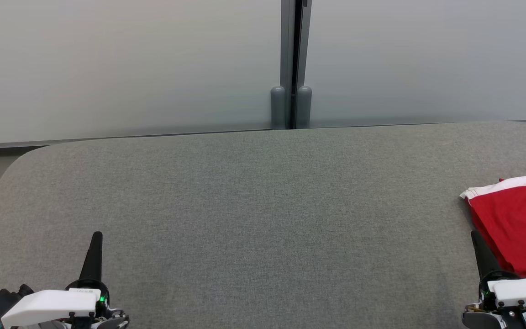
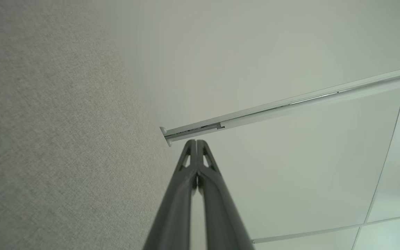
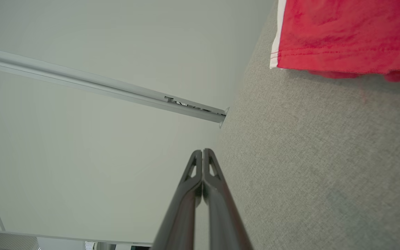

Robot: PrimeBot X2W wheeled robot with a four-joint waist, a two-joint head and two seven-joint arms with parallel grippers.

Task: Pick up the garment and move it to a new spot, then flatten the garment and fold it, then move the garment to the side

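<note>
While left hand (image 1: 97, 235), right hand (image 1: 474, 234) sit closed | red garment (image 1: 518, 224) — far right

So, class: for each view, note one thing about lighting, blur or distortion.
Head view: soft, even light, garment sharp. Left wrist view: wall seam curves from lens distortion. Right wrist view: right gripper blurs toward the bottom edge; faint shadow under the garment.

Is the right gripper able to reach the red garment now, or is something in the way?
Probably yes. The right gripper, shut, sits close beside the red garment on the grey surface, with nothing between them. It would need to open first.
</note>
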